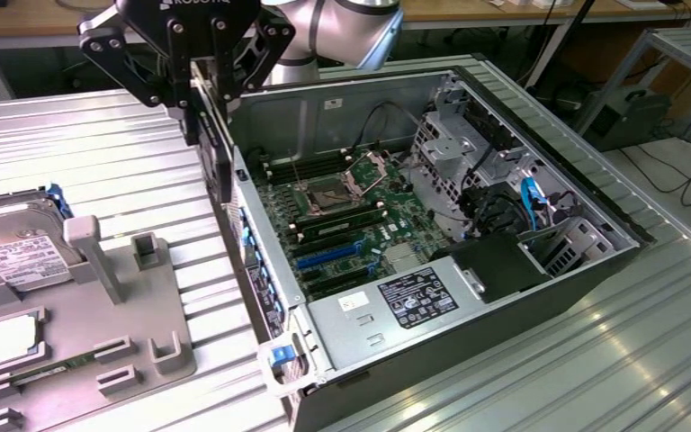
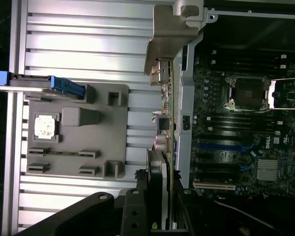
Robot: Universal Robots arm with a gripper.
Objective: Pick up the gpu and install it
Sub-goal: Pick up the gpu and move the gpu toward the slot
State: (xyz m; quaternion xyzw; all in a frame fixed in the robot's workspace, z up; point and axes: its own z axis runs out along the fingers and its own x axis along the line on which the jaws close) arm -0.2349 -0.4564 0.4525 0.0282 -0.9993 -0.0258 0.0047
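The gpu (image 1: 217, 157) is up off the desk (image 1: 118, 153)! The gripper (image 1: 210, 97) has its jaws clenched on the card's top edge. The card hangs edge-down in the air over the wall of the open computer case (image 1: 321, 112) on the exterior view's left, between the grey tray (image 1: 141, 346) and the motherboard (image 1: 370, 216). So the pick-up looks done.

The install is not. The card touches nothing below it, and the blue slots (image 1: 325, 258) on the board sit bare, off to one side of where it hangs. On the tray, the hard drive (image 1: 22, 247) and the processor chip (image 1: 12, 337) sit in their places.

The exterior view gives the whole layout: arm overhead, case lying open, cables and drive cage beyond the board. The wrist view looks along the card itself. Its thin edge runs beside the case wall, with the silver bracket (image 2: 173, 37) at the far end and the fan shroud (image 2: 155, 182) bulging toward the tray. The jaws pinch both faces, and the card lies beside the board, not over a slot.
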